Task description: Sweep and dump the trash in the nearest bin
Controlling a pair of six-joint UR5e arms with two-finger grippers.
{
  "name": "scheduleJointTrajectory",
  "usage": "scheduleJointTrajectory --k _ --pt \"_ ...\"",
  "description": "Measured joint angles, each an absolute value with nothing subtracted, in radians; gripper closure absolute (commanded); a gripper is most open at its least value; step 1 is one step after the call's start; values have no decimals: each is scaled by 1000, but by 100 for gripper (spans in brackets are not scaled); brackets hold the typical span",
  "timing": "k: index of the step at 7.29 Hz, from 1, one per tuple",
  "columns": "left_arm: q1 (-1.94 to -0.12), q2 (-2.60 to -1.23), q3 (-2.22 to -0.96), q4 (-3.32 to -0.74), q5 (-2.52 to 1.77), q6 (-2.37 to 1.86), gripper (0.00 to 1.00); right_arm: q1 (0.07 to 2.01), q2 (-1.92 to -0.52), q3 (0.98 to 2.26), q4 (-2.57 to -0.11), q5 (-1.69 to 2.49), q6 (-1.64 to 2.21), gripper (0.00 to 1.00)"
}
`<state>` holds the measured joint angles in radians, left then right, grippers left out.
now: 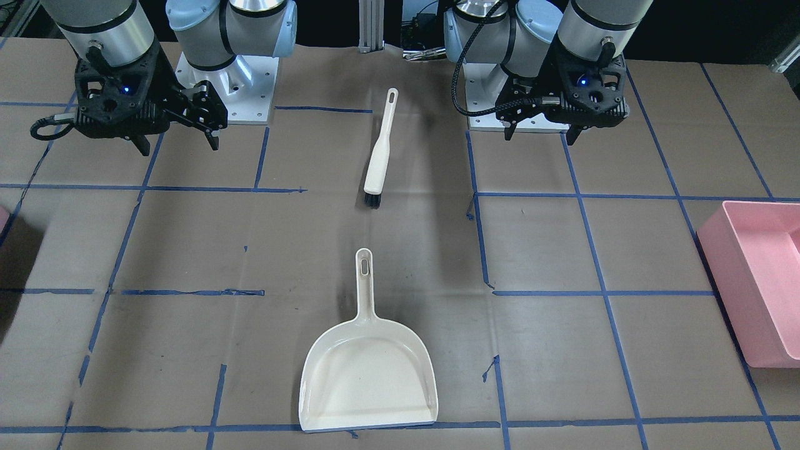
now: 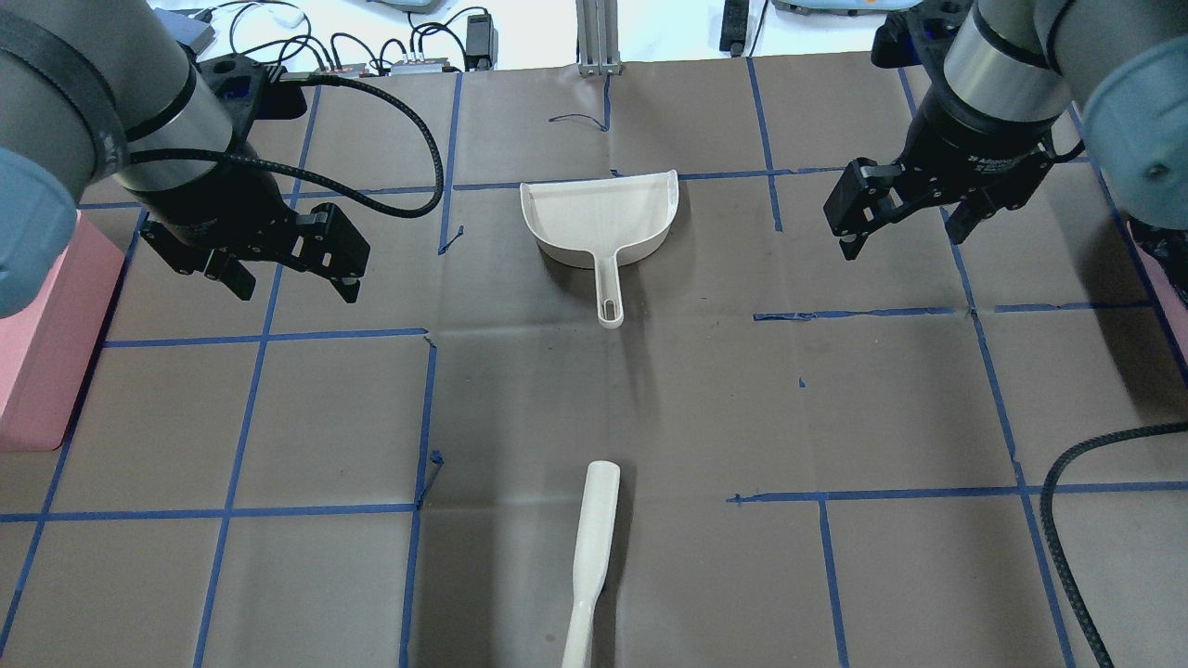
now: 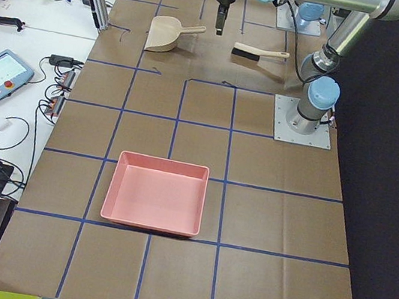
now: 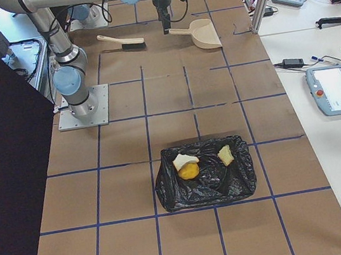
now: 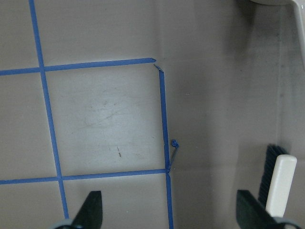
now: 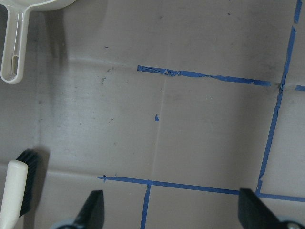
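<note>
Trash [image 4: 188,171] in bin [image 4: 168,195], far from fingers [image 2: 348,281]

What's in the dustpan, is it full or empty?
Empty. The dustpan lies flat, and its bare cream inside shows nothing in it.

The table [image 1: 187,250], covered in brown paper with a blue tape grid, carries a white dustpan [image 1: 369,375] lying flat. The brush [image 1: 380,156] lies past the dustpan's handle, toward the robot and apart from it. The pink tub [image 1: 759,275] sits well off on the dustpan's robot-left side, and the black-lined bin [image 4: 243,181] well off on its robot-right side.
</note>
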<state>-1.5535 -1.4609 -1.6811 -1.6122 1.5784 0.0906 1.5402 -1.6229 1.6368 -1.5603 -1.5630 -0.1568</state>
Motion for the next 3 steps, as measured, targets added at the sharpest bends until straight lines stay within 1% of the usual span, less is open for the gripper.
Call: scheduleJointTrajectory --k 3 --pt "-1555 -1453 -1688 -1609 1577 88 0 1540 -1615 1639 -1562 -1565 -156 0"
